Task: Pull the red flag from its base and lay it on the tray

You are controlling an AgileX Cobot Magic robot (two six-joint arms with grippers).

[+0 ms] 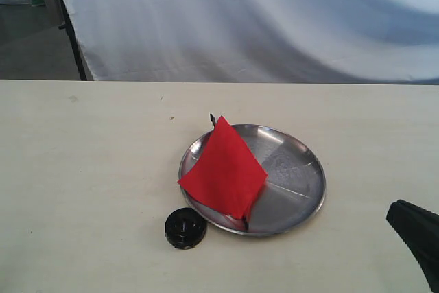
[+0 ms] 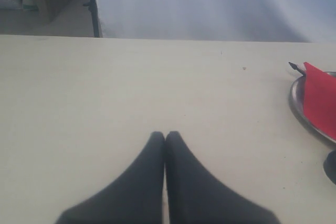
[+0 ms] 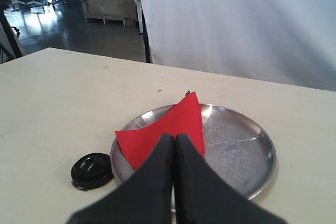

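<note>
The red flag (image 1: 225, 168) lies flat across the left half of the round steel tray (image 1: 298, 183), its black pole tip poking past the far rim. The black base (image 1: 185, 228) stands empty on the table just left of the tray's near edge. In the right wrist view the flag (image 3: 168, 129), tray (image 3: 241, 150) and base (image 3: 92, 170) all show. My right gripper (image 3: 174, 138) is shut with nothing in it, back from the tray; in the exterior view only its tip (image 1: 415, 228) shows at the lower right. My left gripper (image 2: 165, 136) is shut over bare table; the flag (image 2: 320, 98) sits at that view's edge.
The pale table (image 1: 82, 169) runs wide around the tray. A white cloth backdrop (image 1: 260, 18) hangs behind the far edge, with a black stand leg (image 1: 72, 39) at the left.
</note>
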